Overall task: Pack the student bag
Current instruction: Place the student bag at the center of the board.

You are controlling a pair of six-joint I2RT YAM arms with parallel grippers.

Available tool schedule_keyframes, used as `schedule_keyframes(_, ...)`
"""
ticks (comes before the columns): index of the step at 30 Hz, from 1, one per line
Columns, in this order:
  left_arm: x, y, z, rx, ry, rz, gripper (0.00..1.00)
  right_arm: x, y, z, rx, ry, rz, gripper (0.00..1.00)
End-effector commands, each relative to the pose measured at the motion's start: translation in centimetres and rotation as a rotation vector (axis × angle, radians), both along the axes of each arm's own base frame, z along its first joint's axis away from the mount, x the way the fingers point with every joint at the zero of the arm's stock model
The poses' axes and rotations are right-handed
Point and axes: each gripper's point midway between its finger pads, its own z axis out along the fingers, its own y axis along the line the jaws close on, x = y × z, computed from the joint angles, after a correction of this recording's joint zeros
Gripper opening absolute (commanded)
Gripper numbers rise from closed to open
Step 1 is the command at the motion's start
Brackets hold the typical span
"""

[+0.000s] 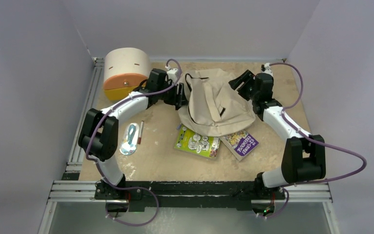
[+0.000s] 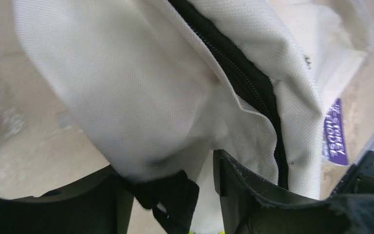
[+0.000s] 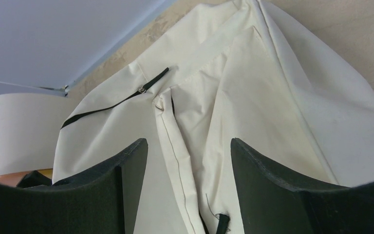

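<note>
- Beige fabric of the student bag (image 1: 216, 105) is being shown slumped between both grippers, its hem lying over a green book (image 1: 197, 142) and a purple book (image 1: 241, 143).
- A fold and a black strap (image 2: 168, 195) are being straddled by the left gripper (image 2: 165, 165), jaws parted, nothing pinched.
- The right gripper (image 3: 189, 141) is being held wide apart, with the bag just ahead and ungrasped.
- With nothing being gripped, the bag's mouth is probably being allowed to sag shut, and any tug risks dragging the books.
</note>
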Motion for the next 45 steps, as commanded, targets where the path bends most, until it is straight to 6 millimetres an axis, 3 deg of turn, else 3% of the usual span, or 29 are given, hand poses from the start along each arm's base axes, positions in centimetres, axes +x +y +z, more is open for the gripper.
schedule_keyframes(1, 0.4, 2.5, 3.0, 0.052, -0.042, 0.146, 0.58, 0.1, 0.0, 1.5, -0.020, -0.066, 0.025, 0.66)
schedule_keyframes(6, 1.1, 4.1, 6.7, 0.047, -0.085, 0.239, 0.64, 0.0, -0.1, 1.2, -0.032, -0.060, 0.026, 0.66)
schedule_keyframes(12, 1.8, 6.0, 8.1, -0.007, -0.074, 0.312, 0.67, -0.3, 0.0, 1.1, -0.034, -0.059, 0.033, 0.66)
schedule_keyframes(16, 2.3, 5.5, 6.0, -0.052, -0.015, 0.290, 0.69, -0.2, 0.5, 1.3, -0.032, -0.067, 0.066, 0.67)
schedule_keyframes(21, 2.6, 3.8, 3.4, -0.134, 0.050, 0.245, 0.74, 1.3, 1.2, 2.2, -0.074, -0.085, 0.118, 0.67)
schedule_keyframes(25, 3.8, 2.9, 1.7, -0.145, 0.073, 0.228, 0.75, 2.4, 1.9, 1.6, -0.077, -0.066, 0.142, 0.67)
schedule_keyframes(32, 5.2, 2.5, -1.1, -0.120, 0.103, 0.225, 0.75, 6.4, 4.0, -0.6, -0.134, 0.010, 0.200, 0.71)
schedule_keyframes(34, 5.4, 2.2, -1.6, -0.123, 0.110, 0.211, 0.70, 7.3, 5.7, -0.9, -0.147, 0.016, 0.224, 0.70)
schedule_keyframes(39, 4.5, 1.4, -2.5, -0.152, 0.138, 0.170, 0.38, 8.6, 9.9, -2.1, -0.143, 0.038, 0.268, 0.65)
schedule_keyframes(45, 2.1, -0.1, -4.1, -0.174, 0.145, 0.140, 0.12, 9.4, 10.6, -3.0, -0.034, 0.048, 0.213, 0.58)
